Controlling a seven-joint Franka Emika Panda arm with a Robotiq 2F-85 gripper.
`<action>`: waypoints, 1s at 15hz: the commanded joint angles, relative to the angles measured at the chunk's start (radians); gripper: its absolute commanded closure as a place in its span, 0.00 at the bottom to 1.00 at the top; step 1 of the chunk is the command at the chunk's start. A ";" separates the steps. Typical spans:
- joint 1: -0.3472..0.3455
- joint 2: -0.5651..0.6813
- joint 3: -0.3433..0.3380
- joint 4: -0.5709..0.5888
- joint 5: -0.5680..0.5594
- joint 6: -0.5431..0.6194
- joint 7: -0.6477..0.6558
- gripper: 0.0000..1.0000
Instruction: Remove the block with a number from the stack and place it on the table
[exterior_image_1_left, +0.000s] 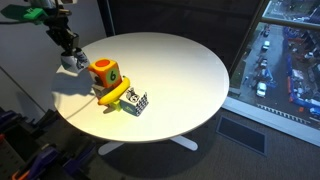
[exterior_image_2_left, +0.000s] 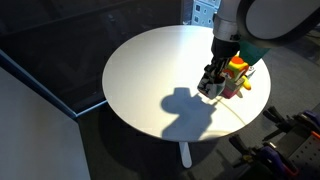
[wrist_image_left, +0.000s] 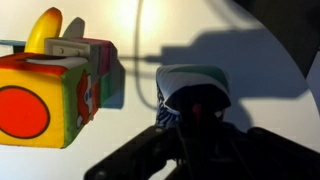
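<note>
Where the arm comes in at the left edge of an exterior view, item one is the gripper (exterior_image_1_left: 70, 61), pointing down over the rim of the table (exterior_image_1_left: 185, 70). In the wrist view its dark fingers are closed in against the block with a number (wrist_image_left: 192, 86), a small cube with a white face, a green upper band and dark print. The grasp looks firm, though shadow hides the fingertips. The block hangs well clear of the tabletop.

Item two, just to the right of the hand and apart from it: the stack (exterior_image_1_left: 106, 80), with its orange cube with a green face (exterior_image_1_left: 103, 68) uppermost. No block sits on top of it. In the wrist view this cube (wrist_image_left: 38, 100) shows a red disc on its near side.

Item three, against the stack's foot: a curved yellow piece (exterior_image_1_left: 112, 96).

Item four, farther right of the hand, touching the yellow piece: a black-and-white patterned cube (exterior_image_1_left: 136, 102).

Item five: bare white tabletop.
</note>
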 joint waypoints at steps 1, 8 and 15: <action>0.009 0.053 -0.001 0.020 -0.009 0.053 0.045 0.94; 0.004 0.136 -0.034 0.024 -0.004 0.153 0.128 0.94; 0.010 0.220 -0.078 0.034 -0.018 0.204 0.133 0.96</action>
